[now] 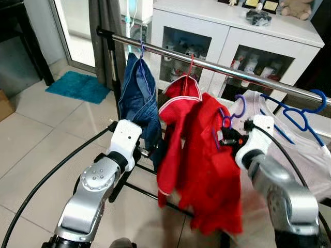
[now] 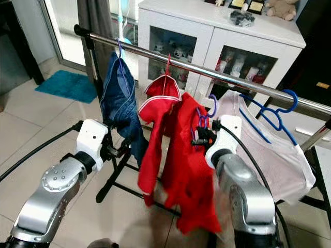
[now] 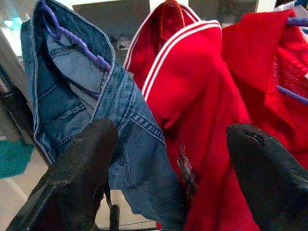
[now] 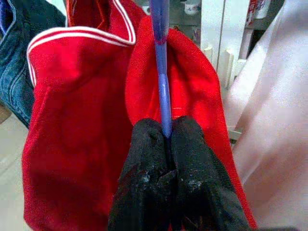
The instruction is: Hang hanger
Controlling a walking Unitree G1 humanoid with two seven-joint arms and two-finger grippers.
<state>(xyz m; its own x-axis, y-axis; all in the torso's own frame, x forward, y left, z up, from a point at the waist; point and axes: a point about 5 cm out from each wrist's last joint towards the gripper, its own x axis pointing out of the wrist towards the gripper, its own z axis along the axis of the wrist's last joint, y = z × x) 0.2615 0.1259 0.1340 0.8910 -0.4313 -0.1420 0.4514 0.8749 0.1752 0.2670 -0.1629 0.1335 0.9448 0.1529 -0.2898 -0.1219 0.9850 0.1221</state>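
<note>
Left gripper [image 3: 168,178], at the end of the silver arm on the left, is held up near the clothes rail [image 1: 217,68] with its two black fingers [image 3: 72,183] spread wide and nothing between them; through the gap the wrist view looks at the jeans and the red clothes.

Farthest left on the rail hangs a pair of blue jeans [image 1: 138,98] on a purple hanger [image 3: 72,36]. To its right a red jacket with white trim [image 1: 178,124] hangs from a red hook over the rail. Just right of that is a red shirt [image 1: 217,165] on a purple-blue hanger [image 4: 161,72], whose hook sits below the rail, not over it.

Right gripper [image 4: 166,139] has its fingers pressed together on the stem of that purple-blue hanger, holding the red shirt up between the jacket and a pale pink shirt [image 1: 300,139]. The pink shirt hangs on a blue hanger [image 1: 297,116] hooked over the rail at the right.

Beyond the rail stands a white cabinet [image 1: 227,31] with glass doors, and a teal mat [image 1: 77,85] lies on the tiled floor at far left.
</note>
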